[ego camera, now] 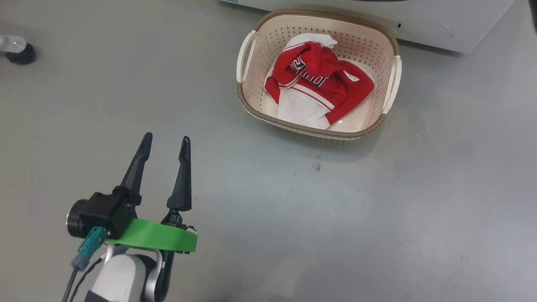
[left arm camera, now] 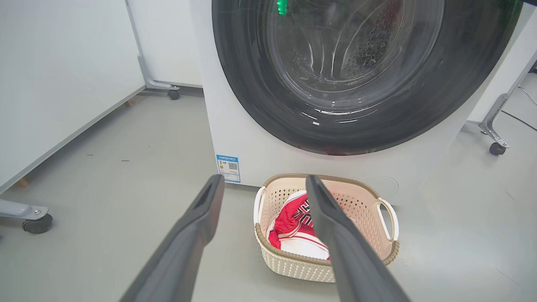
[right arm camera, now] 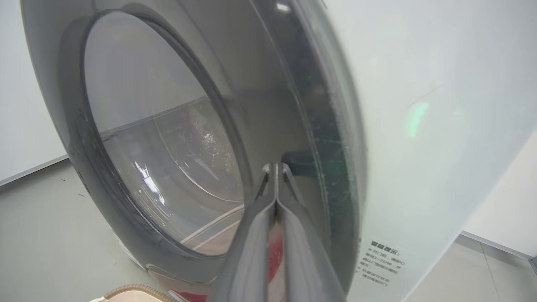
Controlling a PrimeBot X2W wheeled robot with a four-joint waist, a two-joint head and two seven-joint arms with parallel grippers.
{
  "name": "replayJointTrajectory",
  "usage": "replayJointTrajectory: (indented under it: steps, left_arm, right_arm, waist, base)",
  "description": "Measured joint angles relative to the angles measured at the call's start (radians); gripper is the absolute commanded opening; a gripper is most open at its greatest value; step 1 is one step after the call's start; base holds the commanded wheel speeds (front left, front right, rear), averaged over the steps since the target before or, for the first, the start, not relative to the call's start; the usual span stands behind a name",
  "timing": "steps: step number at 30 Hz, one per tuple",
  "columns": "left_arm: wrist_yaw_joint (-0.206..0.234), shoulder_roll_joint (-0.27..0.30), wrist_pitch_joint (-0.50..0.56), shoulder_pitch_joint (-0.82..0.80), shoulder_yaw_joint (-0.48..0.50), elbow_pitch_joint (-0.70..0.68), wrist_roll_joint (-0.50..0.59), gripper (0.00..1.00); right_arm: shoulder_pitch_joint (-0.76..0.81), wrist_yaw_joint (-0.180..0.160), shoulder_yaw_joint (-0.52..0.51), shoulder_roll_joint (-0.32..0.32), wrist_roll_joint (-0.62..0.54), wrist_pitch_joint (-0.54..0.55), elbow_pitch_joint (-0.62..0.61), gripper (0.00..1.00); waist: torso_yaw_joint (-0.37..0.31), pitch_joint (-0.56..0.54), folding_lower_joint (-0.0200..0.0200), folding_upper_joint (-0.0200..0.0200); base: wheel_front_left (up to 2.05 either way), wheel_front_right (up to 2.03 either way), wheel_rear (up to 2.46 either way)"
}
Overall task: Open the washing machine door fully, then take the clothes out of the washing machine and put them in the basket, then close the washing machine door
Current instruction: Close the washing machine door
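Obs.: clothes (ego camera: 319, 79) lie bunched in the basket (ego camera: 310, 130), red and white, none hanging over the rim. Basket sits on the floor (ego camera: 377, 209), just in front of the washing machine (left arm camera: 235, 126). In the left wrist view the door (left arm camera: 356, 63) looks flush with the machine front; whether the latch has caught cannot be told.

Left pincer (ego camera: 166, 138): fingers spread wide, holding nothing, over bare floor, well apart from the basket. Right pincer (right arm camera: 277, 167): fingers pressed together with nothing between them, tips at the door's black rim beside a dark recess (right arm camera: 302, 161) near its outer edge. Contact is likely but not certain.

Judgement: unloading appears done, and closing the door is the step in hand or just finished.

Handling, door:
- Rigid, hinged, probably fairly heavy, so it should swing as one piece.
- Rim is glossy, and closed fingertips could skid sideways on it.
- Push on the rim near the recess, on the latch side, for best leverage.
- Keep off the bulging glass centre.
- The latch likely needs a firm final press.

Handling, clothes: soft, light and limp. If regrasped, pinch a raised fold.
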Motion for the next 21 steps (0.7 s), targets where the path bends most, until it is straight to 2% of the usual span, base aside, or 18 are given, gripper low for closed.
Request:
replayJointTrajectory:
  steps: [7, 13, 21]
  left_arm:
    - [-0.001, -0.007, -0.012, -0.023, -0.006, 0.031, -0.003, 1.00]
    - [-0.001, -0.009, -0.013, -0.030, -0.008, 0.049, -0.009, 1.00]
    - [-0.002, -0.011, -0.022, -0.051, -0.008, 0.077, -0.009, 1.00]
  right_arm:
    - [-0.037, -0.012, -0.026, -0.012, -0.002, -0.015, 0.042, 0.00]
    - [-0.056, -0.036, -0.042, -0.012, -0.002, -0.040, 0.071, 0.00]
    - [-0.061, -0.026, -0.029, -0.006, -0.001, -0.086, 0.109, 0.00]
  waist:
    - [0.027, 0.024, 0.0000, 0.0000]
    - [0.035, 0.028, 0.0000, 0.0000]
    - [0.033, 0.020, 0.0000, 0.0000]
  base:
    - [0.00, 0.00, 0.00]
    - [0.00, 0.00, 0.00]
    - [0.00, 0.00, 0.00]
